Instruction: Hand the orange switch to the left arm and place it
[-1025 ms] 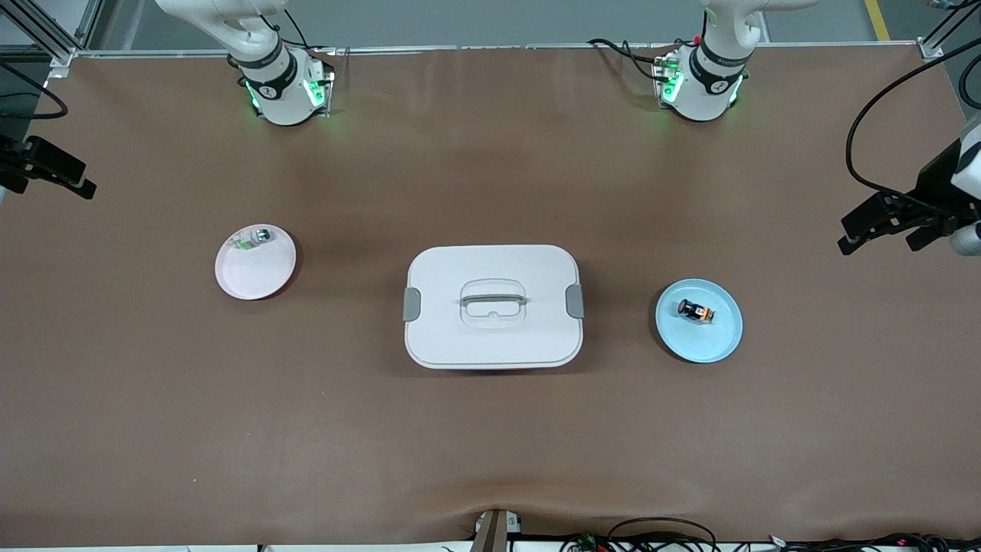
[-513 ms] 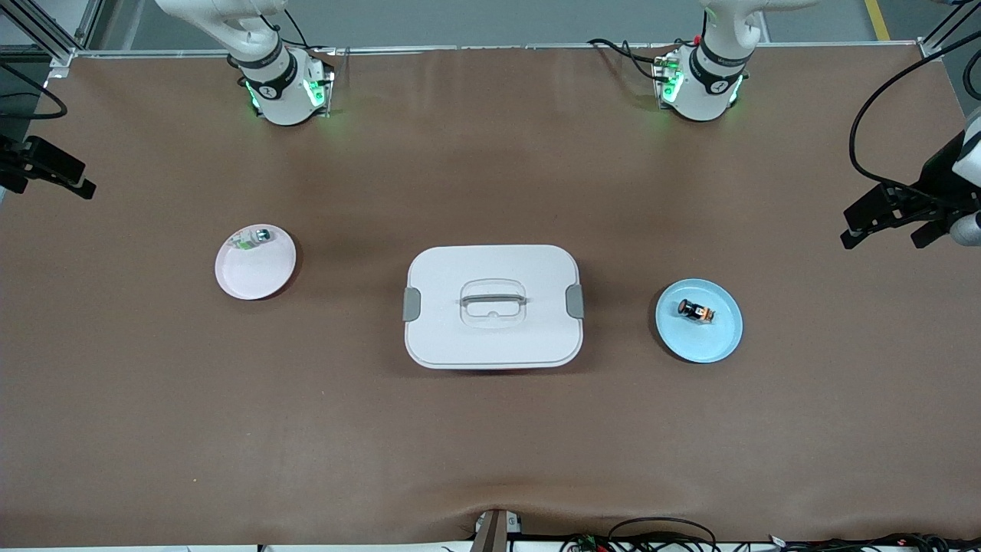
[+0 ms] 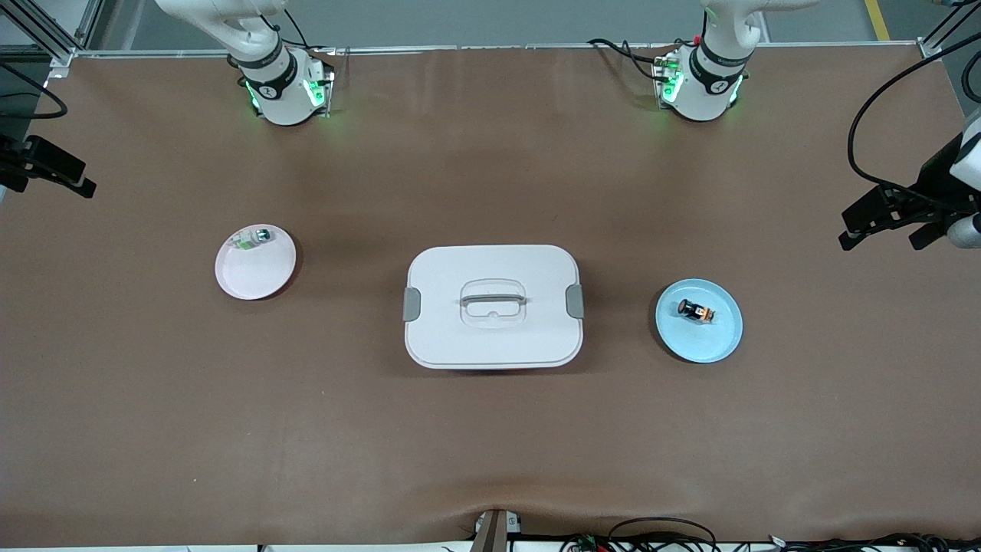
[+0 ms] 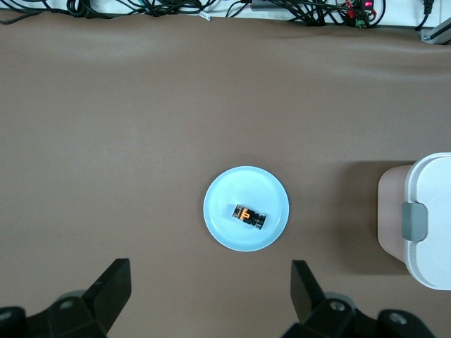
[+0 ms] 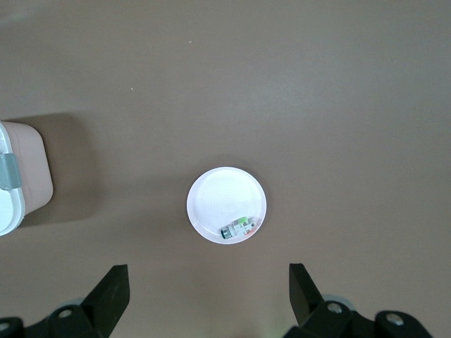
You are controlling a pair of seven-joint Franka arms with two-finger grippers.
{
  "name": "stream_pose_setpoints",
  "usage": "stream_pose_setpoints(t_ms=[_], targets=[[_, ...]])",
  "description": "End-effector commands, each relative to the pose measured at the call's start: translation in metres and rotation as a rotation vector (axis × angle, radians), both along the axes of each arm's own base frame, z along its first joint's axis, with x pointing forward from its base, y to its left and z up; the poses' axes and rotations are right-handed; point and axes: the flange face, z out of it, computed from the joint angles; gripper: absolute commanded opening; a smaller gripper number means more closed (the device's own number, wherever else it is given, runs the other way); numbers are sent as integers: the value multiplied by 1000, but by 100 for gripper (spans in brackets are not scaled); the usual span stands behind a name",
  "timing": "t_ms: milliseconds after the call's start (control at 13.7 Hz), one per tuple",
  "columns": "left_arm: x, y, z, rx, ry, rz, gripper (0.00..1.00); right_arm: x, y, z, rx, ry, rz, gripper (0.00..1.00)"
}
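1. Brown worktop is seen carrying a pink plate, the box, and a blue plate.
2. The orange switch lies on the blue plate, long axis running ten-to-four o'clock.
3. The left claw, wide open and empty, is held up high at the left arm's end, the switch lying toward its eight o'clock; the right claw, equally spread and empty, waits above the pink plate.

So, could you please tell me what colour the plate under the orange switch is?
Light blue plate, clearest in the left wrist view.

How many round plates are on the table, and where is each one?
2. The pink plate lies toward the right arm's end; the blue plate lies toward the left arm's end. The box sits between them.
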Motion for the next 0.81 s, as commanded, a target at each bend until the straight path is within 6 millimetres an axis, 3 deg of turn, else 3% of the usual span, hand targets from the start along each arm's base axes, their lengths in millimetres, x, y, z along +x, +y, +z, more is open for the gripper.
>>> stream_pose_setpoints(t_ms=[0, 732], targets=[[0, -10, 8, 0, 0, -26, 100, -2, -2, 6, 8, 0, -16, 100], [-4, -15, 5, -1, 28, -29, 100, -2, -1, 7, 14, -11, -14, 100]])
